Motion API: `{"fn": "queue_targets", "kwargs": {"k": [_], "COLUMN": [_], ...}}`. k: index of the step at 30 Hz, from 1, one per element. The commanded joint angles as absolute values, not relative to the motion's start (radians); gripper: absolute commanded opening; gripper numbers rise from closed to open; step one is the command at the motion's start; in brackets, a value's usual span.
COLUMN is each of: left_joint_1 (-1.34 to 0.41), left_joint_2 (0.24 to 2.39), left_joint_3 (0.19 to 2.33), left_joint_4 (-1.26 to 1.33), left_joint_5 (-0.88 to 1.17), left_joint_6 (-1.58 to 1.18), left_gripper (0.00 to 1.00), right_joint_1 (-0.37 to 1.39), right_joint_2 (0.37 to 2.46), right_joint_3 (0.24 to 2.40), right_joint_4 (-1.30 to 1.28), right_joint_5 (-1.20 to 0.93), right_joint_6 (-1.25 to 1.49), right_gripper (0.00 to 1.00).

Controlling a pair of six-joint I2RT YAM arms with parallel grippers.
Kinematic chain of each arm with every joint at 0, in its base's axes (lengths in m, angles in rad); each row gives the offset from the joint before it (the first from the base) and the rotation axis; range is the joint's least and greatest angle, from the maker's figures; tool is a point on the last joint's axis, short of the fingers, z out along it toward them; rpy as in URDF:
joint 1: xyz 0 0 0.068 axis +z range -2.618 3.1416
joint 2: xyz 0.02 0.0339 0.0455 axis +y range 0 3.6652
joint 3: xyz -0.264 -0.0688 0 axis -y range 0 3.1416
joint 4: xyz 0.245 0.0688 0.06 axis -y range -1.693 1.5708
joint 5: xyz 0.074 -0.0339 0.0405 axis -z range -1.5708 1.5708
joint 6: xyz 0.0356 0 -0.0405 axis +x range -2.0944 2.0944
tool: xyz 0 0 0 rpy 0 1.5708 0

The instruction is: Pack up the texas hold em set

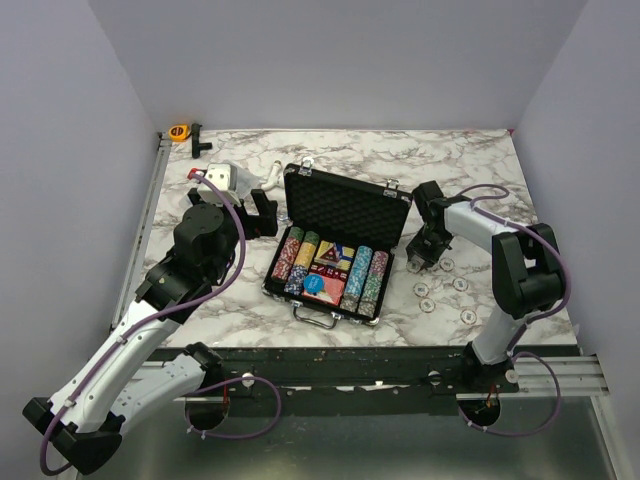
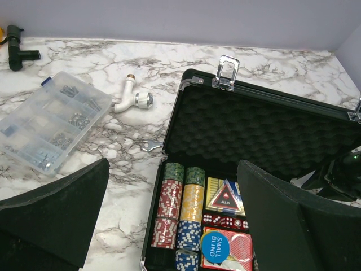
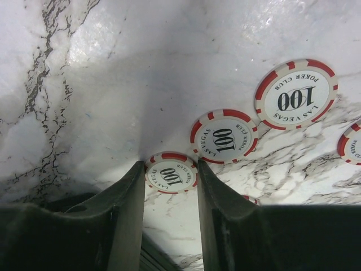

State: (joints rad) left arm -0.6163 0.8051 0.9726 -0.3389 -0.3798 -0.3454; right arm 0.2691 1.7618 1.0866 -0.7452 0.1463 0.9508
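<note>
At the lower centre of the right wrist view the right end effector (image 3: 171,166) is bracketing a red-and-white 100 chip (image 3: 171,176) that is lying flat on the table (image 3: 113,68). Both fingers are seeming to touch its rim, though I cannot tell whether it is clenching the chip or only flanking it. The likely trouble is the thin disc squirting out of a pinch on this glossy marble, or the fingers riding over its rim. A skid would be sending it into the neighbouring chip (image 3: 224,136) just beside it at upper right. In the top view the other loose chips (image 1: 460,284) are lying scattered right of centre, so a careless sweep could be pushing them toward the near table edge. The briefcase (image 1: 345,212) is sitting open mid-frame, its lid leaning away. It is holding rows of chips (image 2: 180,209), a red card deck (image 2: 240,248) and a blue disc (image 2: 217,246). A low carry could be clipping its wall. Left of it the left end effector (image 1: 262,215) is hanging released, nothing between its fingers. Farther back a clear compartment box (image 2: 51,127), a white pipe fitting (image 2: 132,97) and an orange tape measure (image 1: 179,131) are resting on the white grey-veined surface, and plain pale walls (image 1: 340,60) are enclosing it on three sides
</note>
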Motion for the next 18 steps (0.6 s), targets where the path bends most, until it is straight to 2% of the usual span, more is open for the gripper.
{"fn": "queue_targets", "kwargs": {"k": [1, 8, 18], "left_joint_1": [-0.612, -0.612, -0.611], "left_joint_2": [0.796, 0.799, 0.805], "left_joint_3": [0.998, 0.997, 0.996], "left_joint_4": [-0.341, -0.341, -0.34], "left_joint_5": [-0.377, -0.379, -0.374], "left_joint_6": [-0.341, -0.339, -0.341], "left_gripper": [0.95, 0.95, 0.95], "right_joint_1": [0.267, 0.266, 0.266], "right_joint_2": [1.839, 1.772, 1.711], "right_joint_3": [1.052, 1.053, 1.056], "right_joint_4": [-0.761, -0.769, -0.779], "right_joint_5": [0.183, 0.202, 0.225], "right_joint_6": [0.954, 0.957, 0.953], "right_gripper": [0.32, 0.25, 0.25]}}
